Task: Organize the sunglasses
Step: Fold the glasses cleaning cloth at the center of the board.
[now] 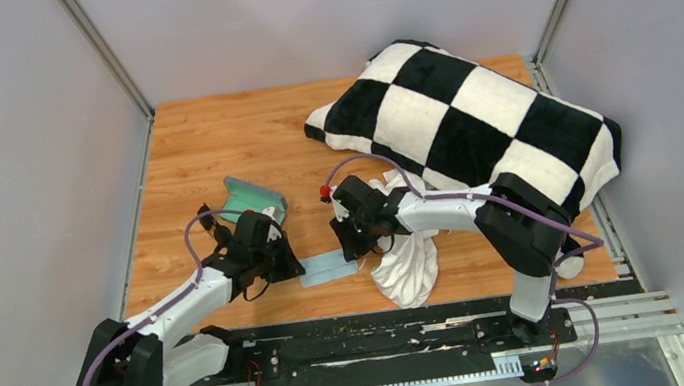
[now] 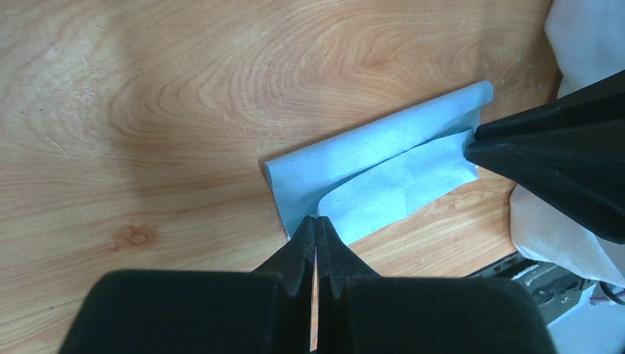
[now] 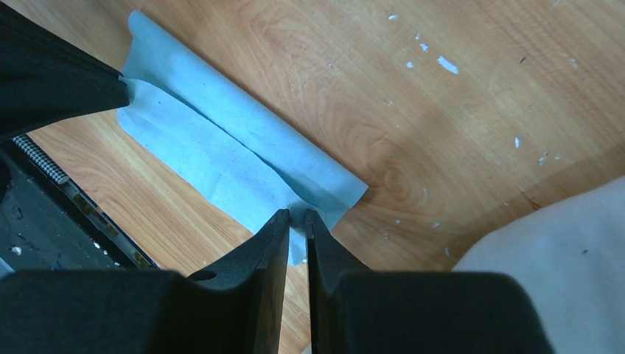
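The sunglasses are in view beside the open case. A light-blue cloth lies half folded on the wooden table between my two grippers. My left gripper is shut on the cloth's left end, its fingertips pinched together at the corner. My right gripper is slightly open at the cloth's right end, with a fold of it between its tips. Each wrist view shows the other gripper's black fingers at the cloth's far end. The grey-blue case with its mint-green inside stands open behind my left gripper.
A large black-and-white checkered cushion fills the back right. A crumpled white cloth lies under my right arm, also in the right wrist view. The black base rail runs along the near edge. Grey walls enclose the table.
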Robot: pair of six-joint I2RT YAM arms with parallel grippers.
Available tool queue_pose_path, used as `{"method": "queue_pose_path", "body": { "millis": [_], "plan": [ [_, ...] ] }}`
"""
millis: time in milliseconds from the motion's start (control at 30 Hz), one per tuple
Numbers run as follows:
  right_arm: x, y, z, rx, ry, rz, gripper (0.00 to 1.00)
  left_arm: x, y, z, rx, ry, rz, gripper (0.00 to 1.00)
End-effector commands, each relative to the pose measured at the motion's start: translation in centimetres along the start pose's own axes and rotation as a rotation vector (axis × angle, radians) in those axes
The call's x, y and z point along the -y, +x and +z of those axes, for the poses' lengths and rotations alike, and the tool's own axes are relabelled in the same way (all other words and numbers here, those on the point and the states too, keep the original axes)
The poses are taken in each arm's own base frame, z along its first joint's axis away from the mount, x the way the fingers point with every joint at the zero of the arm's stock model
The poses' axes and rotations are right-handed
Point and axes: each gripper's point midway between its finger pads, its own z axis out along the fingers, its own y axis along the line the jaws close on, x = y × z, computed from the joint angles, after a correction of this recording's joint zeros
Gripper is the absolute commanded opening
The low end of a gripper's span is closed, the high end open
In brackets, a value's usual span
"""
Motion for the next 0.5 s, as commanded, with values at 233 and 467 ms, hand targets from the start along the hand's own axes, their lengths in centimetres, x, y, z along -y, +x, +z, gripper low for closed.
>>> {"method": "queue_pose_path", "body": {
  "millis": [233, 467],
  "plan": [
    [-1.6, 2.0, -0.5, -0.076, -0.061, -0.067, 0.19, 0.2, -0.1, -0.3, 0.014, 0.003, 0.008, 0.0],
    [-2.7, 2.7, -1.2, -0.104, -0.11, -0.109, 0.18, 0.3, -0.1, -0.4, 0.015, 0.01, 0.006, 0.0]
  ]
}}
